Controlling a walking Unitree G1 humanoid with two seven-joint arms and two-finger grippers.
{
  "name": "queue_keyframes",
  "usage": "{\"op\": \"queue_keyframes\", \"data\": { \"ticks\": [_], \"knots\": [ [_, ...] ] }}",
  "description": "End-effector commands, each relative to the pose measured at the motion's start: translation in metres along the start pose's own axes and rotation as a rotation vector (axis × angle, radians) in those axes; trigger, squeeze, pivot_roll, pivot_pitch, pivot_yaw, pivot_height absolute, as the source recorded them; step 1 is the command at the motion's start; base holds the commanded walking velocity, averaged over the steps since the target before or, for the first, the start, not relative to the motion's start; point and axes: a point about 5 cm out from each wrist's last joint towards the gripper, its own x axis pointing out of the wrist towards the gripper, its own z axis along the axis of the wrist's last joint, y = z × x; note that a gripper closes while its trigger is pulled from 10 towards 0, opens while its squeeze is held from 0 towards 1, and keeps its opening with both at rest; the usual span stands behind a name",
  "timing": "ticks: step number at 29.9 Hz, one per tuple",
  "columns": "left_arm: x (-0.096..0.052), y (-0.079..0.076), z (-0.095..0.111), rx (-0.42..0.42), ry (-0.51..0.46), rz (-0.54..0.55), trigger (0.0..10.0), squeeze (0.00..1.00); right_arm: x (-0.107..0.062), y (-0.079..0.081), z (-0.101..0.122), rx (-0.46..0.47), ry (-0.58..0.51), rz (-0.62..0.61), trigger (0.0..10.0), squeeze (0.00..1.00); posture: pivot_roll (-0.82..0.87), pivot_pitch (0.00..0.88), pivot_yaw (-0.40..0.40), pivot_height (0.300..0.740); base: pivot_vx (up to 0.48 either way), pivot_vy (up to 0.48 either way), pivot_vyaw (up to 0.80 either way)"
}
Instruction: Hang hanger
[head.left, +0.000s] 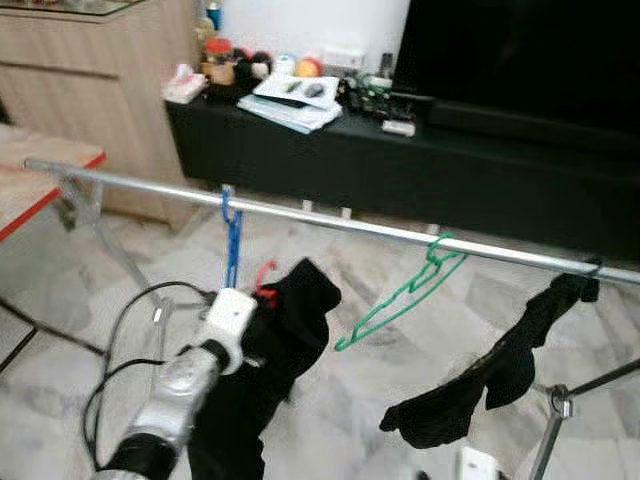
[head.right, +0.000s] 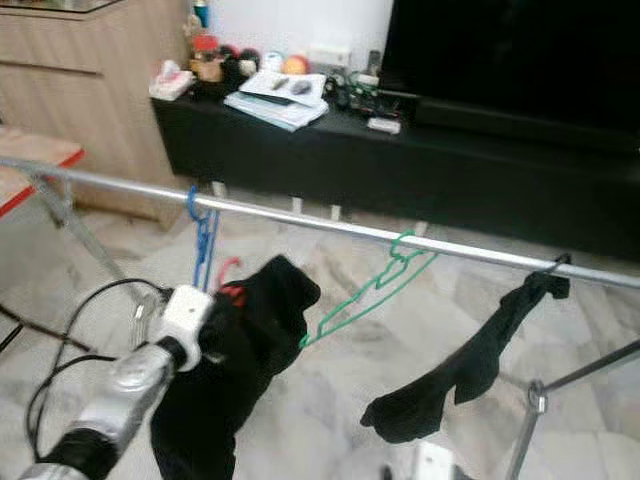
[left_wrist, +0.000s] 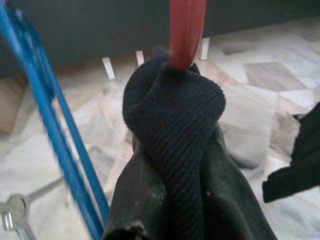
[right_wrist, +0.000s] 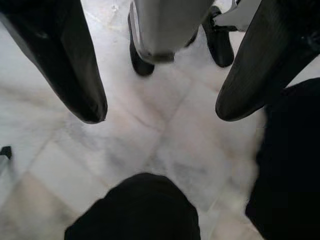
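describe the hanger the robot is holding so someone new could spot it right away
Find the long metal rail across the room. Below it, beside the blue hanger, the left gripper holds the red hanger. It alone is off the rail, draped in a black garment.

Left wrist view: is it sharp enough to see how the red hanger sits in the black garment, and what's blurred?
Left wrist view: the black garment's knit is sharp; the red hanger coming out of its collar is soft, the blue hanger smeared. Left eye view: evenly lit, mildly soft, rail readable. Right wrist view: the right gripper's fingers are dark and close, the floor is blurred.
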Motion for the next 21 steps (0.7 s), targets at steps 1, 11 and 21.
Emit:
{"op": "queue_keyframes", "data": {
  "ticks": [1, 11, 21],
  "knots": [
    [0.004, -0.005, 0.010, 0.005, -0.050, -0.014, 10.0, 0.00, -0.002, -0.013, -0.003, -0.002, 0.013, -0.036, 10.0, 0.00, -0.06, 0.106, -0.001, 0.740, 0.304, 0.000, 0.00],
    [0.004, -0.005, 0.010, 0.005, -0.050, -0.014, 10.0, 0.00, -0.002, -0.013, -0.003, -0.002, 0.013, -0.036, 10.0, 0.00, -0.06, 0.106, -0.001, 0.740, 0.304, 0.000, 0.00],
    [0.018, -0.026, 0.030, 0.072, -0.109, -0.200, 10.0, 0.00, -0.001, -0.013, -0.002, -0.014, 0.012, -0.035, 10.0, 0.00, -0.06, 0.091, -0.011, 0.740, 0.122, 0.000, 0.00]
  ]
}}
